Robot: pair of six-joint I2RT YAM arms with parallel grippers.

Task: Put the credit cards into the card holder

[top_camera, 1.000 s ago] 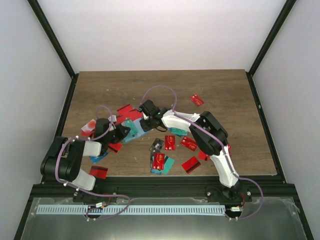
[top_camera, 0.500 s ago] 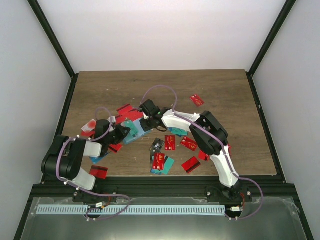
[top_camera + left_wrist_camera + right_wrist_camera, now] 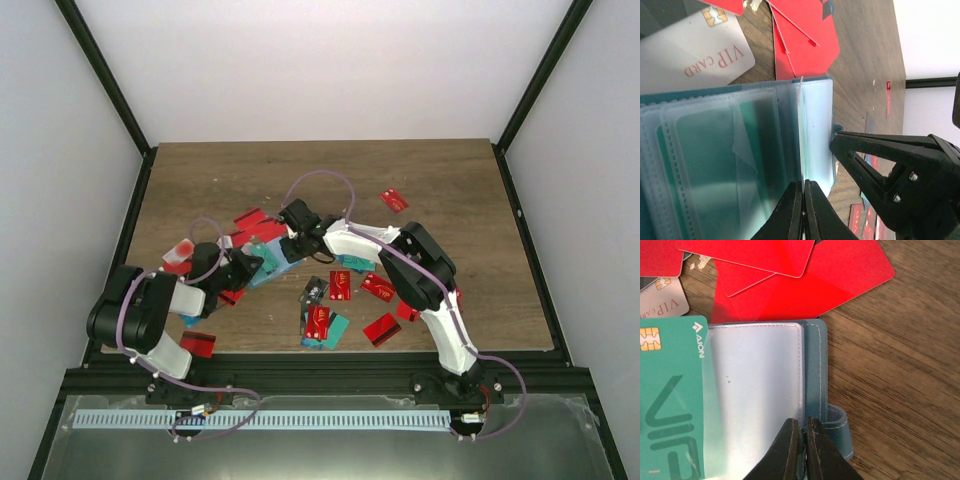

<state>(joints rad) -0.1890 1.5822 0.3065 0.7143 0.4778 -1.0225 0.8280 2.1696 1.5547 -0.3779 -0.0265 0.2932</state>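
**Step in hand: opening a pocket for loading.**

1. The left end effector is clenched on the edge of a clear sleeve inside the card holder. Its fingers are pinched together with the sleeve leaf between them.
2. The right end effector is clenched on the holder's stitched outer edge, just beside the clasp tab. In the left wrist view it meets the holder from the opposite side.
3. The holder lies open on the counter, between the two end effectors.
4. A teal card sits at the holder's inner side, its edge under the translucent sleeve. You cannot tell whether it is fully seated.
5. Red cards overlap just beyond the holder's far edge, with a whitish VIP card beside them. More cards lie scattered on the holder's near right side.

**Next move (judgement).** Neither end effector carries a loose card. Pin the holder with one, release the other, and fetch the nearest card. The sleeve is limp, so expect the pocket to close once released.

**Arm pose.** The left arm is folded tight and reaches the holder from its near left side. The right arm rises to a bent elbow and stretches its forearm to the holder from the right.
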